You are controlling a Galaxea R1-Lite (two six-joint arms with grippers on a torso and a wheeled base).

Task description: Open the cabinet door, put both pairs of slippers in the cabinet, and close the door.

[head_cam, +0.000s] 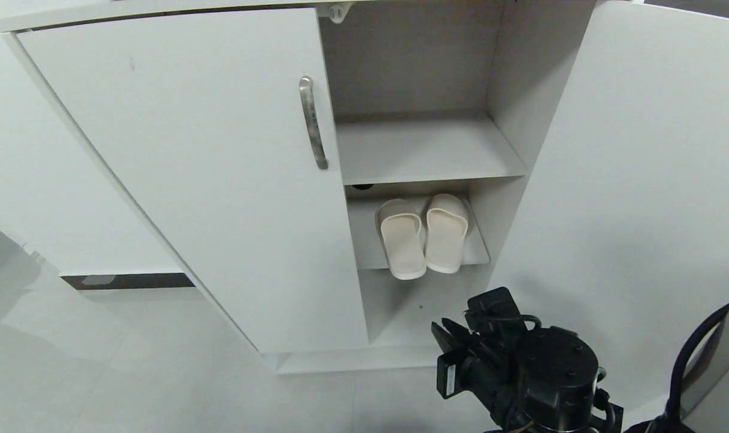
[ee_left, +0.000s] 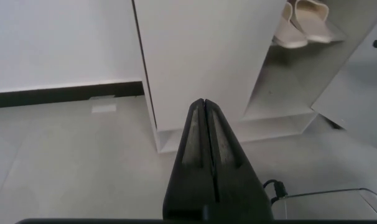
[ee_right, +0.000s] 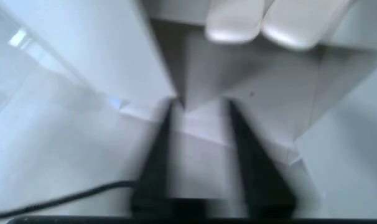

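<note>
One pair of cream slippers (head_cam: 423, 237) lies side by side on the lower shelf of the white cabinet (head_cam: 427, 153), heels jutting over the shelf edge; they also show as slippers (ee_left: 303, 22) and slippers (ee_right: 275, 18). The cabinet's right door (head_cam: 641, 180) is swung wide open, and its left door (head_cam: 208, 174) with a metal handle (head_cam: 313, 123) is closed. My right gripper (head_cam: 452, 334) hangs open and empty in front of the bottom compartment, below the slippers; its dark fingers (ee_right: 157, 155) frame the cabinet base. My left gripper (ee_left: 204, 106) is shut on nothing, well above the floor and back from the cabinet.
The upper shelf (head_cam: 424, 150) and the bottom compartment (head_cam: 412, 313) hold nothing. A dark baseboard (head_cam: 127, 281) runs along the wall to the left. A black cable (head_cam: 695, 343) and a grey box (head_cam: 725, 367) sit at the lower right. Pale floor tiles (head_cam: 160, 385) spread in front.
</note>
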